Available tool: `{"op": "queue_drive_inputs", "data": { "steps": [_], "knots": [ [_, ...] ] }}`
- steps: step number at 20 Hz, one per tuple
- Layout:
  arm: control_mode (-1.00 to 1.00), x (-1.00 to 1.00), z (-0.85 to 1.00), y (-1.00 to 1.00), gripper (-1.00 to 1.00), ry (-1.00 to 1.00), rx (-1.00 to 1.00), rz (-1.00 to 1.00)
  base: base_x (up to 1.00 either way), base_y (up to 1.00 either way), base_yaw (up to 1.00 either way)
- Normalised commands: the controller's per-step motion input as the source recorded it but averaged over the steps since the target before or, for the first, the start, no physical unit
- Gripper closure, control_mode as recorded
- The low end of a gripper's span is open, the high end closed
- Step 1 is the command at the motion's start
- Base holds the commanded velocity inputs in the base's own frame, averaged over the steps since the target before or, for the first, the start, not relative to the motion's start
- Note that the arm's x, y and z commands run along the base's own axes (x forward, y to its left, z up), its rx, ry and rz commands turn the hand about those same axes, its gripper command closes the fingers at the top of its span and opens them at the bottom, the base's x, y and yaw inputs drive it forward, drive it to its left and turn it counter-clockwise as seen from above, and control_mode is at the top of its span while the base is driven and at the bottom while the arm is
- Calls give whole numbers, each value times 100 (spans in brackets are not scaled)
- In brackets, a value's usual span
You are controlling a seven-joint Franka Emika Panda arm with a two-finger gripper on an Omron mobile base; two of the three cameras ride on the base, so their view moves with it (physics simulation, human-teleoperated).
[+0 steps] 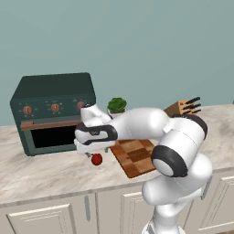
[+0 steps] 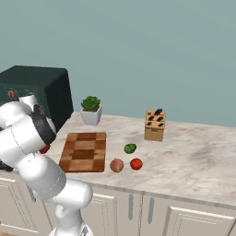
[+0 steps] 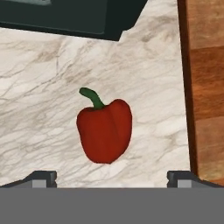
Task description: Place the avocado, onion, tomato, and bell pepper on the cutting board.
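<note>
- Red and glossy, the bell pepper (image 3: 105,130) lies on its side on the marble counter (image 3: 43,109), directly below the pincer (image 3: 111,177) in the hand view, between its two dark fingertips (image 3: 41,177) and not touching either.
- Both pincer jaws stand wide apart, holding nothing.
- Its curved green stem points toward the dark green toaster oven (image 3: 74,17); the pepper has a broad shoulder and a narrower rounded end.
- Just to one side of the pepper runs the brown border of the cutting board (image 3: 205,87), a wooden board of light and dark squares; the two are near but apart.
- From the left base view, the pepper (image 1: 96,159) sits on the counter beside the cutting board (image 1: 135,155), under the robot's hand (image 1: 93,135) and in front of the toaster oven (image 1: 52,112).
- From the right base view, the cutting board (image 2: 84,151) carries nothing.
- On the far side of the board from the oven lie the small green avocado (image 2: 130,148), the pale peach onion (image 2: 116,165) and the red tomato (image 2: 136,163), close together on the counter.
- Behind the board stand a potted plant (image 2: 91,109) and, further along, a knife block (image 2: 155,125).
</note>
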Motion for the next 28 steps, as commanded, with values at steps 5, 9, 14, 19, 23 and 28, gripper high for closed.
{"op": "queue_drive_inputs", "data": {
  "steps": [5,9,14,19,23,28],
  "knots": [
    [-100,16,-16,1,-100,0,0,0,0,0,0],
    [-100,13,-9,0,-100,0,0,0,0,0,0],
    [-100,2,-2,0,-100,0,0,0,0,0,0],
    [-100,-3,-9,0,-100,0,0,-2,0,0,0],
    [-100,0,-12,-1,-100,0,0,-2,0,0,0],
    [-100,0,-13,-1,-100,0,0,0,0,0,0]
  ]
}}
